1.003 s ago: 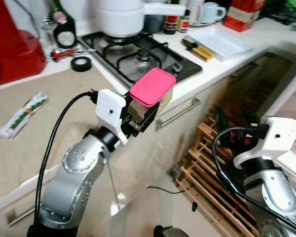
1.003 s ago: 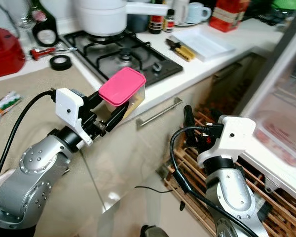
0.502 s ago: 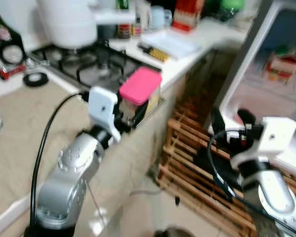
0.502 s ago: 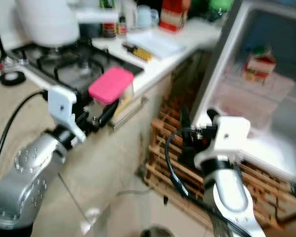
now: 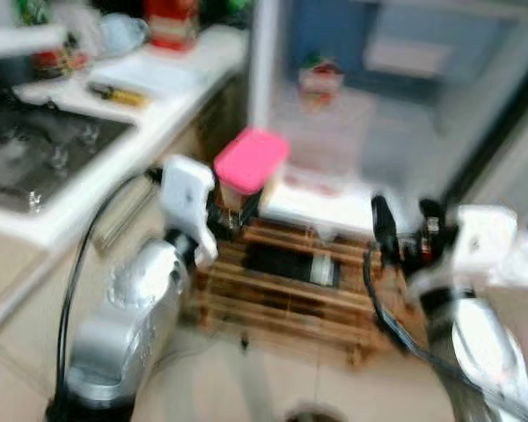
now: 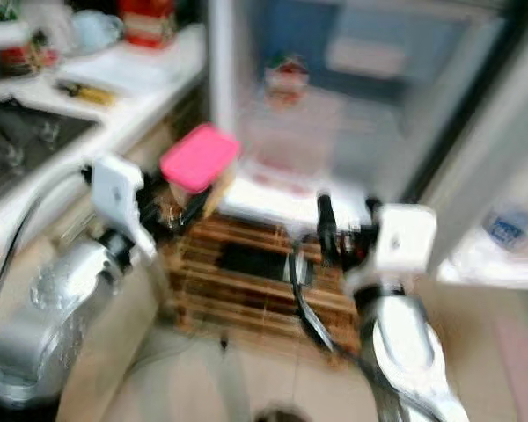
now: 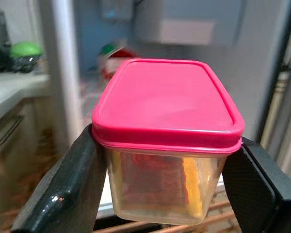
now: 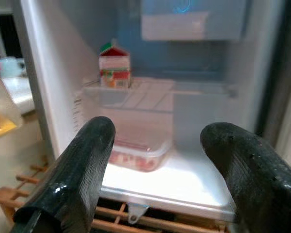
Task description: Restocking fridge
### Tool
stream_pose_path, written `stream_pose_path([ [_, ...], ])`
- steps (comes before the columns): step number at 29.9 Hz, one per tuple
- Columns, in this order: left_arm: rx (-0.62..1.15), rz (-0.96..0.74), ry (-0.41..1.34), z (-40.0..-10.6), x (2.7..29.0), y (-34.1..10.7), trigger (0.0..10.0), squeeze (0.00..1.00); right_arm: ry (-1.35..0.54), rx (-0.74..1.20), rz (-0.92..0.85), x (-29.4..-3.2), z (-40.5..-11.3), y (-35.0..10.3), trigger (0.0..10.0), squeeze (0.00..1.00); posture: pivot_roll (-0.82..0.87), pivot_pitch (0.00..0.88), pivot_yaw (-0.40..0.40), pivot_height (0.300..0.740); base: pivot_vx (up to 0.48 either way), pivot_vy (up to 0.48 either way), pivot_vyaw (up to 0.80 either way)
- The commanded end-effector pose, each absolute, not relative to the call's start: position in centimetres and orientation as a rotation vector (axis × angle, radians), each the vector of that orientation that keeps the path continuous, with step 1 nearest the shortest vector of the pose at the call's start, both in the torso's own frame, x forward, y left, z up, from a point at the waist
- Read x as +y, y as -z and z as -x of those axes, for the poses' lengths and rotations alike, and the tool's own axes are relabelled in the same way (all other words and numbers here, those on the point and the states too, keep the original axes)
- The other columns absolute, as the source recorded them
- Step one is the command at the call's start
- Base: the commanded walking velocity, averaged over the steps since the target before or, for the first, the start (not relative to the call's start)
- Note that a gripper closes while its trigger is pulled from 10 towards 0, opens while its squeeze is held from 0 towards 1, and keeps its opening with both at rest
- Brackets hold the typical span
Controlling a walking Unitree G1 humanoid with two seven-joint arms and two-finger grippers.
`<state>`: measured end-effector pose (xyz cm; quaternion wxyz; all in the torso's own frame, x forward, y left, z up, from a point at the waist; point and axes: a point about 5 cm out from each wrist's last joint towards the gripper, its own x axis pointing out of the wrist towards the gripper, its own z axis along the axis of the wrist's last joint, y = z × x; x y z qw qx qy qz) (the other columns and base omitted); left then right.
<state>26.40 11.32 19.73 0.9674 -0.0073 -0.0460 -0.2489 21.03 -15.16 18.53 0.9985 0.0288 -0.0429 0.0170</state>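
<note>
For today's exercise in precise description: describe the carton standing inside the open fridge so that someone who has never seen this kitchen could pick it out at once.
Start at the open fridge and find its clear shelf. The carton stands upright at that shelf's left end. It alone has a peaked, gabled top, unlike the flat, low tray on the fridge floor below.

pink-lidded clear container, red-and-white carton

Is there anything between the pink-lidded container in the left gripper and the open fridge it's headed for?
Nothing visible blocks it. The left gripper holds the pink-lidded container facing the open fridge. The shelf ahead carries a carton at its back and the bottom holds a clear tray, with bare space beside both.
</note>
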Motion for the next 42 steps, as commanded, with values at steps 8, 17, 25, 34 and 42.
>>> stream_pose_path([
  [8,-0.058,-0.04,0.464,-26.5,12.0,-18.6,10.0,0.0,0.004,0.031,0.024,-16.0,-21.3,-17.0,10.0,0.0,-0.04,0.01,-0.007,0.74,0.0,0.047,-0.65],
  [17,-0.107,-0.015,0.448,-26.7,12.0,-18.9,10.0,0.0,-0.065,0.057,0.037,-15.3,-22.6,-16.8,10.0,0.0,-0.02,0.01,-0.025,0.74,0.074,0.0,0.0],
  [25,-0.107,0.004,0.447,-26.8,11.8,-19.0,10.0,0.0,-0.091,0.06,0.052,-15.1,-22.8,-16.8,10.0,0.0,-0.03,0.006,-0.024,0.74,0.39,0.0,-0.78],
  [34,-0.075,-0.044,0.424,-27.0,12.1,-18.2,10.0,0.0,-0.151,0.07,0.069,-14.8,-22.8,-16.7,10.0,0.0,-0.03,0.005,-0.021,0.74,0.382,0.0,-0.14],
  [42,-0.041,-0.052,0.426,-26.8,12.4,-17.5,10.0,0.0,-0.225,0.042,0.04,-14.5,-22.3,-17.0,10.0,0.0,-0.03,0.001,-0.027,0.74,0.353,0.0,0.0],
])
